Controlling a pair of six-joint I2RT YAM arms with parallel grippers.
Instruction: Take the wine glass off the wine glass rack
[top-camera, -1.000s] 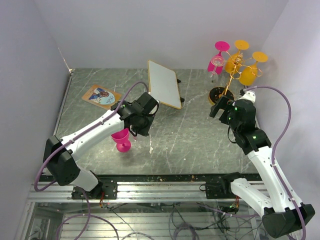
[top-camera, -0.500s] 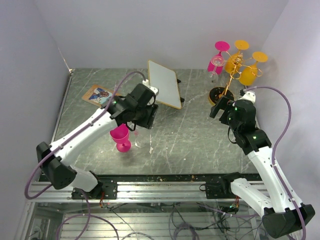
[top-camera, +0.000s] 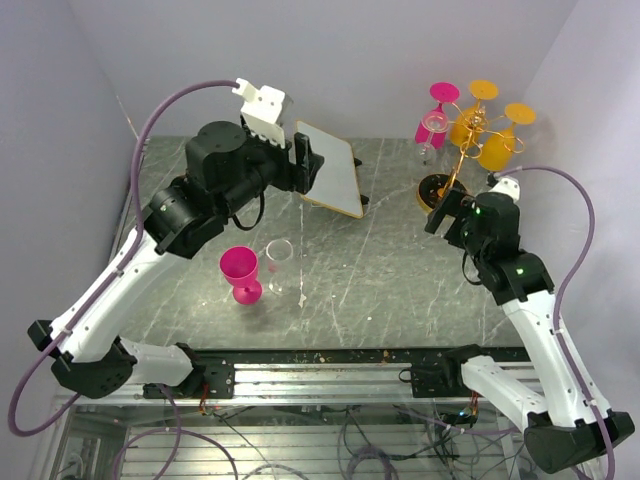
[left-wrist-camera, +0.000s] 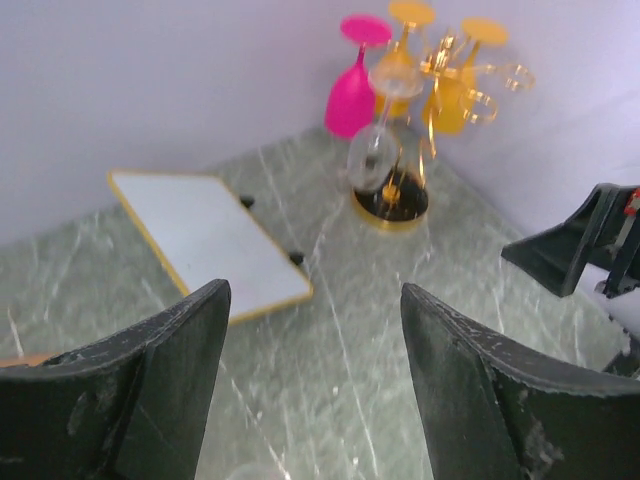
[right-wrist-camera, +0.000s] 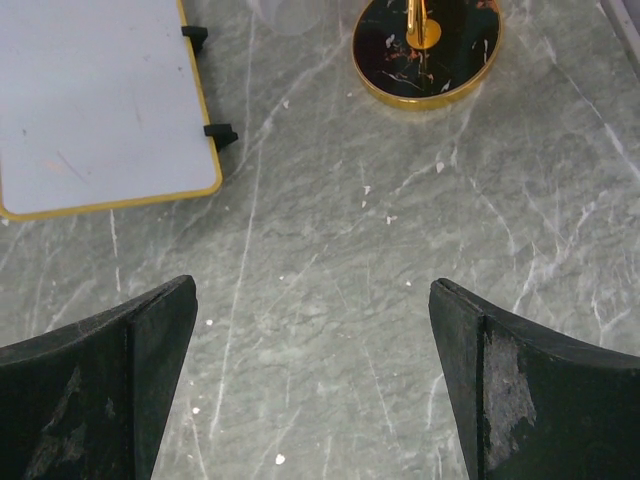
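The gold wire wine glass rack (top-camera: 462, 135) stands at the back right on its dark round base (right-wrist-camera: 428, 45). From it hang a pink wine glass (left-wrist-camera: 352, 92), a clear one (left-wrist-camera: 372, 152) and orange ones (left-wrist-camera: 450, 100), all upside down. A second pink glass (top-camera: 240, 272) and a clear glass (top-camera: 279, 262) stand upright on the table's near left. My left gripper (top-camera: 305, 163) is raised high over the board, open and empty (left-wrist-camera: 315, 300). My right gripper (top-camera: 445, 210) hovers just short of the rack's base, open and empty (right-wrist-camera: 312, 290).
A white board with a gold frame (top-camera: 328, 167) lies at the back middle. A square picture coaster (top-camera: 203, 190) lies at the back left. Purple walls close in the left, back and right sides, and the rack stands close to the right wall.
My left gripper opened, let go of the clear glass beside the pink one, then rose up and back toward the board. My right gripper edged slightly toward the rack's base.
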